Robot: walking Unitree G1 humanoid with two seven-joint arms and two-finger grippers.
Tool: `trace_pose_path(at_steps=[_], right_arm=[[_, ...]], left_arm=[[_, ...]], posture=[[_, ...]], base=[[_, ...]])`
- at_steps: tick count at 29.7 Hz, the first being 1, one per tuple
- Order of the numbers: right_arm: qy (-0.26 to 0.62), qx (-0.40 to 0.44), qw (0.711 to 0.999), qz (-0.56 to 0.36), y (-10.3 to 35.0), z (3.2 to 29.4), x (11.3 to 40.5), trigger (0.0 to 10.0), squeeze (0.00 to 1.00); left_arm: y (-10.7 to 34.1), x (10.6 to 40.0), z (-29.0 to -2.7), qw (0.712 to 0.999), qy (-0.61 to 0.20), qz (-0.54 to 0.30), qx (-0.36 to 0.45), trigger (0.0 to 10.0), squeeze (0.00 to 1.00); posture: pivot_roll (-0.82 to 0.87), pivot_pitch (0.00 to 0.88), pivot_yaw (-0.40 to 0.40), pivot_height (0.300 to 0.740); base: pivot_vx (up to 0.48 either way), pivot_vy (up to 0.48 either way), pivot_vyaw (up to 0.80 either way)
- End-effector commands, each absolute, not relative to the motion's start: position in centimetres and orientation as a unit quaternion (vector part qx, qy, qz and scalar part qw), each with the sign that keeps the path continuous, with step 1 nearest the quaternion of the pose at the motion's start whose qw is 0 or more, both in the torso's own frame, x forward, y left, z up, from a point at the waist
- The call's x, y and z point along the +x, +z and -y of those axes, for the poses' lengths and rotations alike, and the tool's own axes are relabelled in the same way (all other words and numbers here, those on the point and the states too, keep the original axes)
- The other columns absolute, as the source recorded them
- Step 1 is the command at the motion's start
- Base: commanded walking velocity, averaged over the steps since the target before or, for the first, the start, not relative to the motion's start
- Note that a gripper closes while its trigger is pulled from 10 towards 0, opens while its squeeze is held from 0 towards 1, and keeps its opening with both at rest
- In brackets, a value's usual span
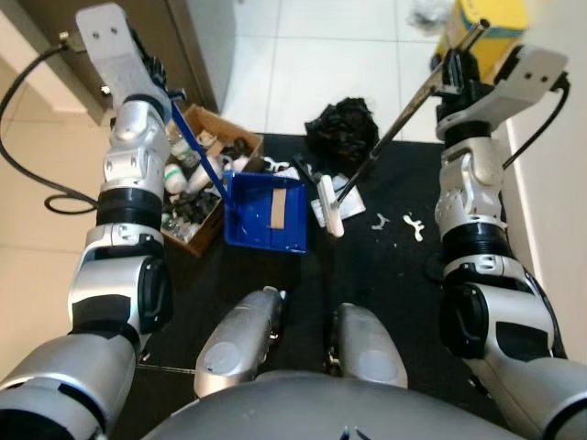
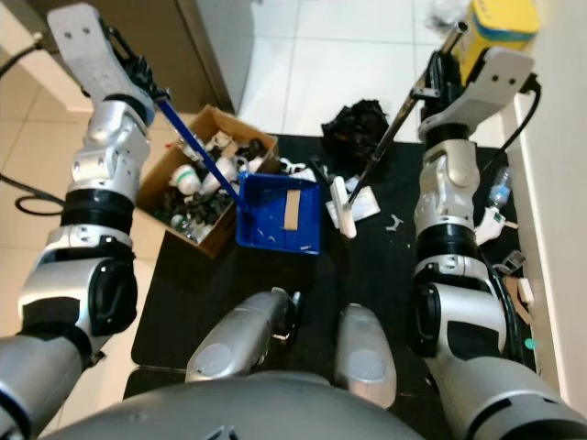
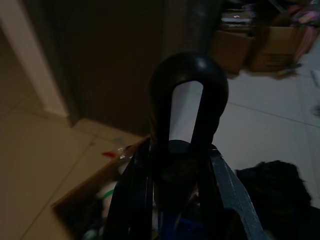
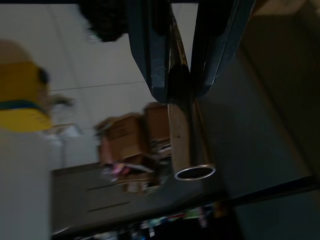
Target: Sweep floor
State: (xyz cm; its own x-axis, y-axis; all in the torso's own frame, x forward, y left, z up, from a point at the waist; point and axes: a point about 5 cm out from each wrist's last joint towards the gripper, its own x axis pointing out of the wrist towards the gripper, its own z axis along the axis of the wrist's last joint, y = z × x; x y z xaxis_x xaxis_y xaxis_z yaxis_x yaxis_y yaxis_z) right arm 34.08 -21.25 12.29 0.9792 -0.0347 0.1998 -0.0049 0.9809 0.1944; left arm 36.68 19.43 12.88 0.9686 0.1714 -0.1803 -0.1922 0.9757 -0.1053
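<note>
My left gripper (image 1: 151,71) is shut on the blue handle (image 1: 202,156) of a blue dustpan (image 1: 266,213), which rests on the black mat (image 1: 385,266) with a strip of cardboard (image 1: 275,211) in it. In the left wrist view the handle's black loop end (image 3: 187,90) sticks out between the fingers. My right gripper (image 1: 456,75) is shut on the broom's metal pole (image 1: 394,133). The pole slants down to the white broom head (image 1: 330,206), just right of the dustpan. Small white scraps (image 1: 415,225) lie on the mat to the right of the head.
An open cardboard box (image 1: 197,183) full of rubbish stands left of the dustpan. A crumpled black bag (image 1: 344,128) lies at the mat's far edge. A yellow object (image 1: 481,23) stands at the far right by the wall, with a bottle (image 2: 500,188) and litter along it.
</note>
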Motion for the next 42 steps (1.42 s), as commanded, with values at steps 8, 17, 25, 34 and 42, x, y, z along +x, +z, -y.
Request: trace_pose_path(at_steps=[8,17,25,34,42], right_arm=[[-0.017,0.095,0.989,0.115,12.7,21.7,34.0,10.0,0.0],[-0.025,0.093,0.989,0.11,12.5,21.9,34.0,10.0,0.0],[-0.032,0.097,0.989,0.104,12.3,22.1,33.9,10.0,0.0],[-0.029,0.098,0.99,0.102,12.2,21.9,34.0,10.0,0.0],[-0.039,0.084,0.991,0.097,11.9,22.4,33.7,10.0,0.0]], left_arm=[[12.5,36.6,-19.5,0.988,0.088,-0.098,-0.08,10.0,0.0],[11.0,36.2,-18.5,0.985,0.075,-0.129,-0.085,10.0,0.0],[10.4,36.1,-17.0,0.986,0.048,-0.143,-0.076,10.0,0.0],[11.0,36.7,-13.5,0.986,-0.061,-0.139,-0.068,10.0,0.0],[13.9,37.7,-13.8,0.992,-0.073,-0.084,-0.063,10.0,0.0]], posture=[[0.07,0.012,0.06,0.74],[0.07,0.015,0.062,0.74],[0.07,0.019,0.06,0.74],[0.06,0.018,0.063,0.74],[0.06,0.015,0.065,0.74]], base=[[0.0,0.0,0.76],[0.0,0.0,0.6],[0.0,0.0,0.0],[0.0,0.0,0.0],[0.0,0.0,0.0]])
